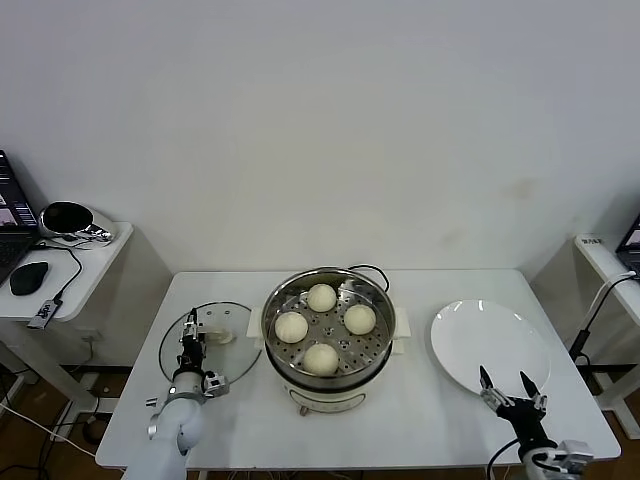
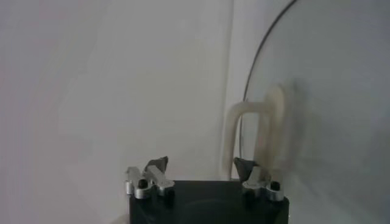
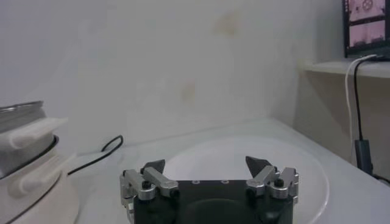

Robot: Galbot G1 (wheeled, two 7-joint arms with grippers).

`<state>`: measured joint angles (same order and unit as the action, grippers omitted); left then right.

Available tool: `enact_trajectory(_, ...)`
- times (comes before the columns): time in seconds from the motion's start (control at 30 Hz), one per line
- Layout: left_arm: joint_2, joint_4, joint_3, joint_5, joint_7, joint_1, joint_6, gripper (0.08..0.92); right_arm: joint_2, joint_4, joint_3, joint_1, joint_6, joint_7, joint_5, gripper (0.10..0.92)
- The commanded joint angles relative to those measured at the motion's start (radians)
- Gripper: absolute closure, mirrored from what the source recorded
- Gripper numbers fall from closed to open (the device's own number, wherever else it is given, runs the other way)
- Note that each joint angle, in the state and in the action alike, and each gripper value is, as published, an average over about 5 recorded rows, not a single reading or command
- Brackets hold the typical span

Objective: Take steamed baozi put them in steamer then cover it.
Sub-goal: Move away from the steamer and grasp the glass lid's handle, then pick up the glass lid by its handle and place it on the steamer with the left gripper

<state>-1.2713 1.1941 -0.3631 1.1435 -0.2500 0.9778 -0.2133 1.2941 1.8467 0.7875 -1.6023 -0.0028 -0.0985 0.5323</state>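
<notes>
The steamer [image 1: 391,322] stands mid-table on its cream-white base [image 1: 330,396], uncovered. Several steamed baozi lie on its perforated floor, among them ones at the back [image 1: 321,297], left [image 1: 291,326] and front [image 1: 321,358]. The cover [image 1: 238,362], clear glass, lies flat on the table to the steamer's left. My left gripper [image 1: 190,338] hovers over it beside the bar handle [image 1: 222,336]. In the left wrist view the jaws [image 2: 201,165] stand apart, with the handle [image 2: 251,115] just beyond one fingertip and not gripped. My right gripper [image 1: 508,383] [image 3: 207,165] rests open at the plate's near edge.
A flat white plate [image 1: 490,335] [image 3: 244,152] lies right of the steamer. A black cord [image 3: 100,153] trails behind the pot. A side table on the left carries a mouse [image 1: 28,277] and cables. A shelf with a cable [image 1: 592,310] stands at far right.
</notes>
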Motion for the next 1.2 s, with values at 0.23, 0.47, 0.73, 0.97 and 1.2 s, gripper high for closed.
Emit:
enact_trajectory(0.23,0.018,-0.002,-0.001,0.004,-0.009,-0.002,0.008,0.657,0.008,0.006,0.000,-0.003,0.002,-0.002,-0.009,0.203)
enact_trajectory(0.47,0.037,0.196,-0.042,-0.065,0.074,0.090,-0.088,0.833,0.011,0.011,-0.002,0.003,0.002,-0.002,-0.009,0.203)
enact_trajectory(0.73,0.086,0.540,-0.065,-0.037,0.169,0.263,-0.334,0.857,0.008,0.030,0.000,0.006,0.001,-0.002,-0.001,0.203)
enact_trajectory(0.97,0.058,0.746,-0.098,0.205,0.296,0.354,-0.486,0.858,0.007,0.036,-0.005,0.017,0.003,0.001,-0.012,0.203)
enact_trajectory(1.2,-0.087,0.857,-0.106,0.369,0.404,0.341,-0.542,0.858,0.022,0.045,-0.001,0.025,-0.010,0.023,-0.080,0.203)
